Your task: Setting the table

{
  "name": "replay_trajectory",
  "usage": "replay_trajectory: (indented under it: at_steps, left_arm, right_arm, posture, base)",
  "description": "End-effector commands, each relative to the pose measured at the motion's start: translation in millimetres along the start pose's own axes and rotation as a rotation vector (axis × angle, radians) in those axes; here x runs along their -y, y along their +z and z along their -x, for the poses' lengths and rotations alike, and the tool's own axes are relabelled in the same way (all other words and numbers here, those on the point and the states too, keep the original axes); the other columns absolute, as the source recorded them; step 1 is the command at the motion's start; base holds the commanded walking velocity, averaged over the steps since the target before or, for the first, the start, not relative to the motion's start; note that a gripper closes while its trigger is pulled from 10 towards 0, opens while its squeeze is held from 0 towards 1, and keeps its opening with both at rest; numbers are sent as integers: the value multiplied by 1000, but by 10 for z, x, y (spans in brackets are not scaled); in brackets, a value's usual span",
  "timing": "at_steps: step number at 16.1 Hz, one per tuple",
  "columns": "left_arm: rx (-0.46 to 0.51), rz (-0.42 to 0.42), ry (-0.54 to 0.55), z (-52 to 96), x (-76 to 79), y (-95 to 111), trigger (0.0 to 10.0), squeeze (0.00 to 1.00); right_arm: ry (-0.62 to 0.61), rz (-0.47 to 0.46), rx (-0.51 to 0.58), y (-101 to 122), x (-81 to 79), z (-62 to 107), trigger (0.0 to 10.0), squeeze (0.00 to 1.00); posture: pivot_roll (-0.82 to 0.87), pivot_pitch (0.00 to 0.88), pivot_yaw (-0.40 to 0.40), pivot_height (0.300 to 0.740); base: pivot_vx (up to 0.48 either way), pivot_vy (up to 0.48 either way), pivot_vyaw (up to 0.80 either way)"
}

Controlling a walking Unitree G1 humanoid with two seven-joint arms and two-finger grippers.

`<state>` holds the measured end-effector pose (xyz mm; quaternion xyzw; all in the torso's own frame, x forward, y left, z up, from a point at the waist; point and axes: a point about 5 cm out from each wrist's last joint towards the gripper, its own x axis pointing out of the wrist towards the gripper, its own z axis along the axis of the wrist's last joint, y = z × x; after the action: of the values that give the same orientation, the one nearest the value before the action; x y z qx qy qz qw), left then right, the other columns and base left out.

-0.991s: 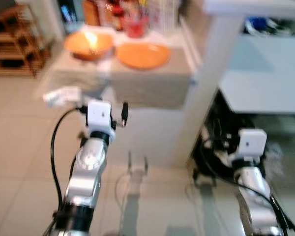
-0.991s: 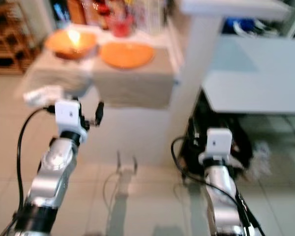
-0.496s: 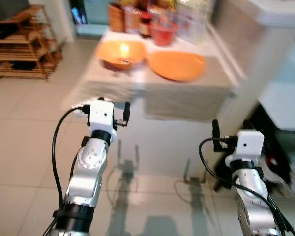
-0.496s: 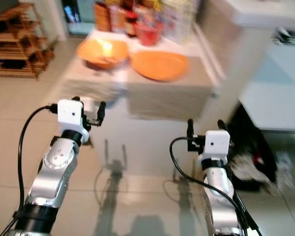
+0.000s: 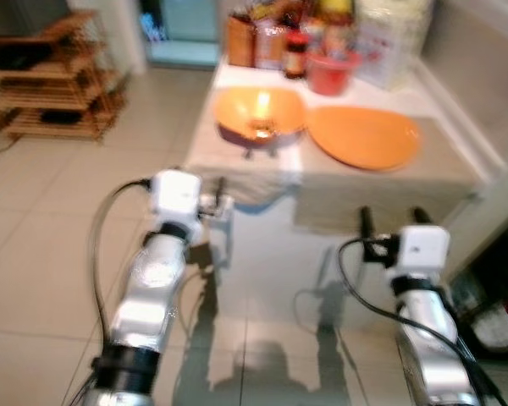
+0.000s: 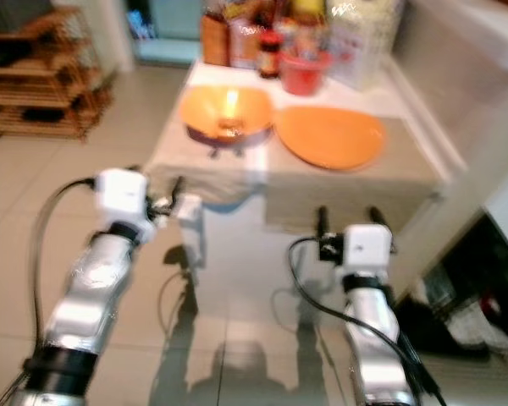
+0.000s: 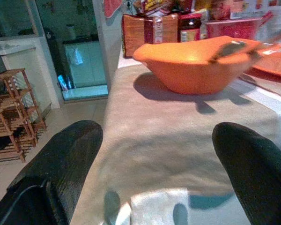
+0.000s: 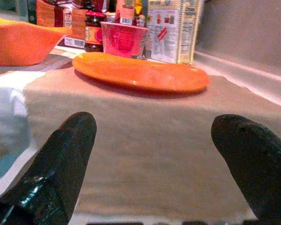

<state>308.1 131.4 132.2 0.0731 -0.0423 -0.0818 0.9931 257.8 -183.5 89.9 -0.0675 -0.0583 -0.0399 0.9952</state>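
Orange bowl [image 5: 260,112] and orange plate [image 5: 364,135] on tabletop [image 5: 457,165], upper centre. Below: left gripper [image 7: 154,159] and right gripper [image 8: 159,154], jaws wide, empty.

An orange bowl [image 5: 260,114] and an orange plate [image 5: 363,136] are seen side by side on the table [image 5: 381,181], with jars [image 5: 298,38] behind them.

An orange bowl [image 7: 196,63] with a utensil resting in it sits upright on the beige cloth ahead of the left gripper [image 7: 159,173]. A flat orange plate [image 8: 140,72] lies beside it, ahead of the right gripper [image 8: 154,164].
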Motion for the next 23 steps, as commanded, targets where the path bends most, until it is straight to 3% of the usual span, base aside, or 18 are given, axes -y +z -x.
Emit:
replay_trajectory:
  at_steps: [1, 4, 23]
  left_arm:
    - [-13, -20, 13, 16, -82, -25, 10000, 0]
    - [5, -29, 10, 26, -70, -1, 10000, 0]
    - [0, -26, 54, 28, -124, -10, 10000, 0]
  right_arm:
    - [17, -6, 9, 27, -57, -10, 10000, 0]
    - [15, -5, 10, 29, -59, -9, 10000, 0]
    - [28, 5, 0, 14, -59, -3, 10000, 0]
  posture:
    - [60, 0, -19, 740]
    - [59, 0, -17, 740]
    - [62, 0, -23, 740]
  base:
    - [0, 0, 0]
    - [0, -124, 0]
    - [0, -447, 0]
